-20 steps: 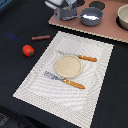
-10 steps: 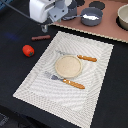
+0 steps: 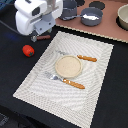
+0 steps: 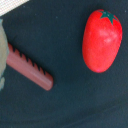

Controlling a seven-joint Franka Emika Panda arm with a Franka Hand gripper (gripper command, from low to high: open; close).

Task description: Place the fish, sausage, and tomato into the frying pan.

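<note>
The arm's white body (image 3: 37,17) hides part of the sausage (image 3: 42,36) in the exterior view, and whether the jaws are wide or narrow cannot be told. The fish cannot be made out. Close up, the sausage (image 4: 30,67) is a reddish-brown rod with a notched edge, running out of frame at one end. The glossy red tomato (image 4: 102,40), dark stem on top, lies well apart from it on bare dark desk (image 3: 15,70), off the woven mat's (image 3: 95,90) edge. The frying pan (image 3: 91,16) sits far back.
</note>
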